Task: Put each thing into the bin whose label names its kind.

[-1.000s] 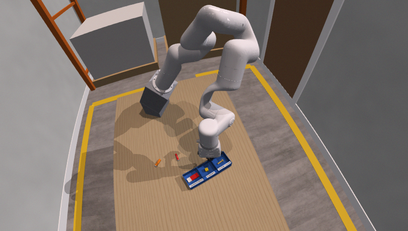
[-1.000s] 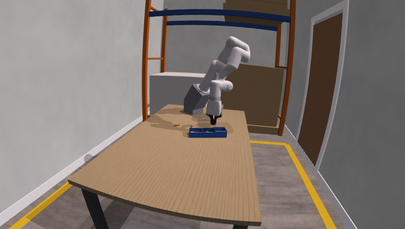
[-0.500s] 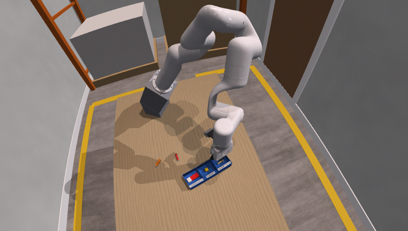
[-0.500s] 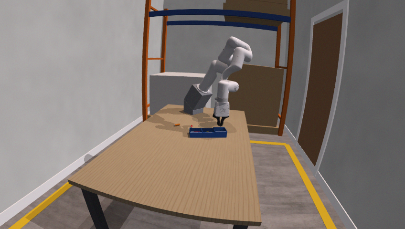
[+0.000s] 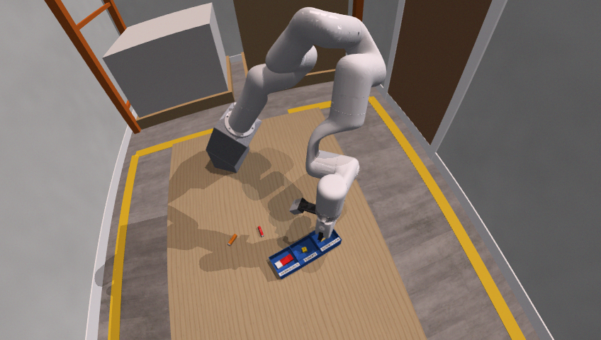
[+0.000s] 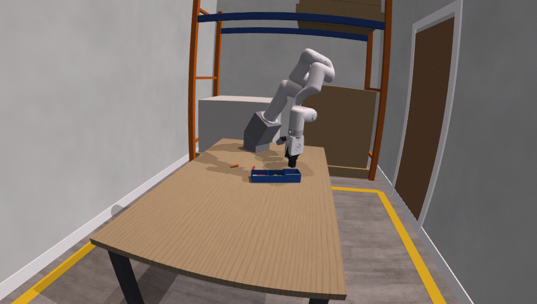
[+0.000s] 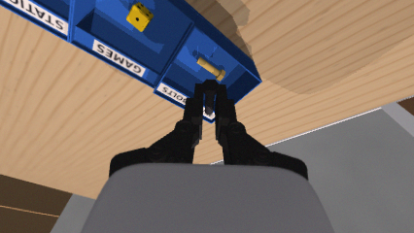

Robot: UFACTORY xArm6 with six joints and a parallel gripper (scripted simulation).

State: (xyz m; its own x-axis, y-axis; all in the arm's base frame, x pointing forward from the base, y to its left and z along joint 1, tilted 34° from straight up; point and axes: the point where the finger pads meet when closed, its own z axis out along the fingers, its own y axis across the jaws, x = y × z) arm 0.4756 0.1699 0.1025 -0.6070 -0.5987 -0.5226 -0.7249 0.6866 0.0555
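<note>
Hovering: gripper [image 7: 210, 103] above the bolts bin [image 7: 236, 73]
Grip: clamped on a small dark thing [image 7: 209, 108]; kind unclear
Bolts bin: brass bolt [image 7: 211, 68]
Games bin [image 7: 112, 29]: die [image 7: 139, 16]

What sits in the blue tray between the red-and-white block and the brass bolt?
A yellow die, alone in the middle compartment labelled GAMES. The wrist view shows it near the brass bolt; the top view adds the red-and-white block.
</note>
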